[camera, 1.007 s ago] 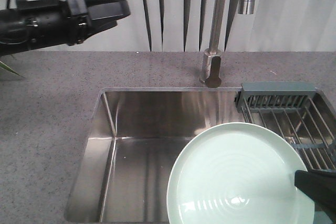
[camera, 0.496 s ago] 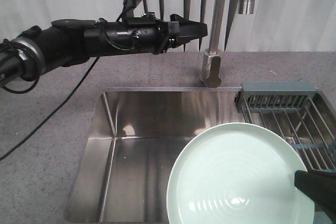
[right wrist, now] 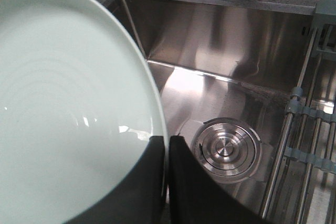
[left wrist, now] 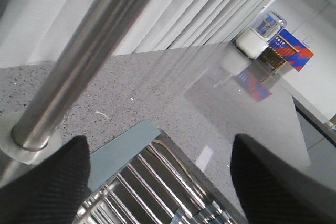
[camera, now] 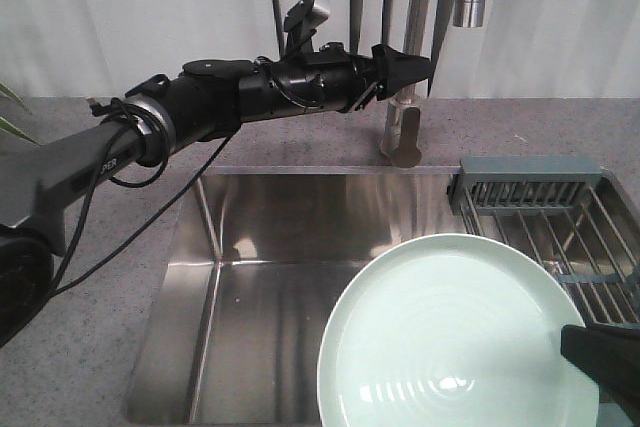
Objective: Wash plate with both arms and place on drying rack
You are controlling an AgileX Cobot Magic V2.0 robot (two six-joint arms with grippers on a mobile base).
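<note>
Two steps are left, I think, washing and racking: right pincer (right wrist: 167,145) pinches the plate (right wrist: 68,103) over the sink (camera: 260,237), left pincer (camera: 405,69) is spread near the faucet (camera: 415,27).

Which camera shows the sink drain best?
The right wrist view: the round steel drain lies in plain sight on the sink floor, beside the rim of the plate. The front view does not show it; the plate hangs over that part of the floor. The left wrist view looks at the faucet stem, drying rack and counter.
</note>
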